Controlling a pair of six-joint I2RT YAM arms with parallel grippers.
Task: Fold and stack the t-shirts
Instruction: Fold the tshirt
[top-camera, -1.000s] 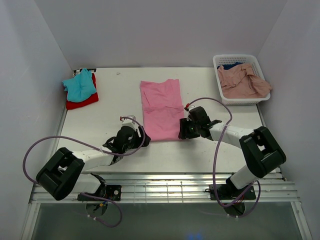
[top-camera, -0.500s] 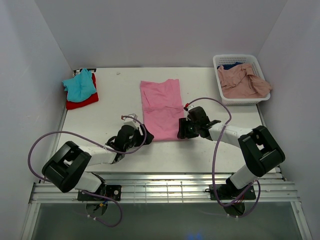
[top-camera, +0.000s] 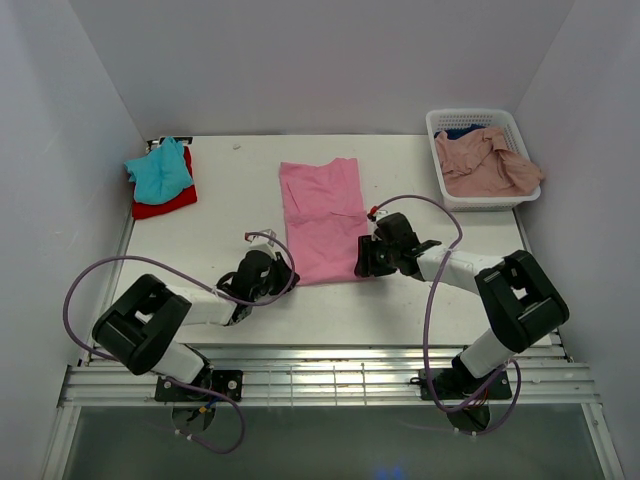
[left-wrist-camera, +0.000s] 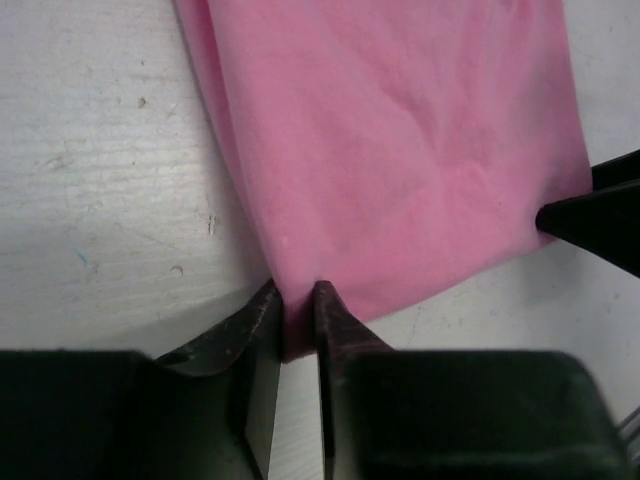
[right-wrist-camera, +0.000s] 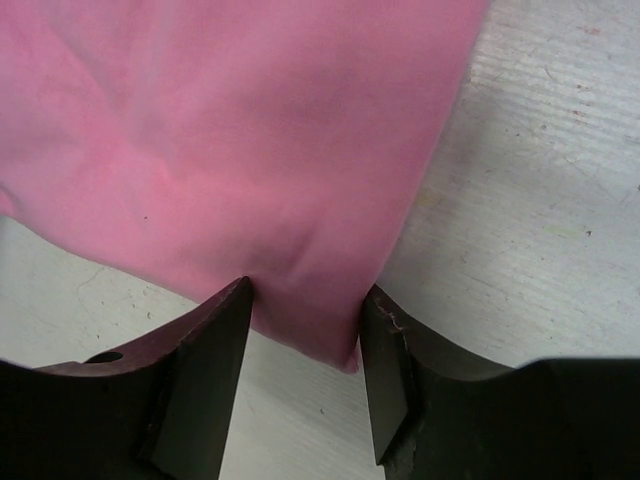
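The left arm had swung in since a second earlier, its elbow closer to the table's middle, and the left gripper (top-camera: 284, 272) had narrowed from wide open to a tight pinch. The right gripper (top-camera: 361, 262) had hardly moved.

The pink shirt (top-camera: 322, 220) lay flat in the middle of the table (top-camera: 230, 200), folded into a long strip running away from the arms. The left gripper sat low at the strip's near left corner. Its wrist view showed the two fingers almost together, with a sliver of pink cloth caught between them. The right gripper sat at the near right corner. Its fingers stood well apart on either side of the corner, which filled the gap between them, and they were not pressed onto the cloth.

At the far left of the table a teal shirt (top-camera: 158, 172) lay on top of a red shirt (top-camera: 172, 205), well apart from the pink one. At the far right stood a white basket (top-camera: 440, 125) with a salmon shirt (top-camera: 490, 165) heaped in it and spilling over its right rim. A bit of a dark blue shirt (top-camera: 462, 131) showed behind that.
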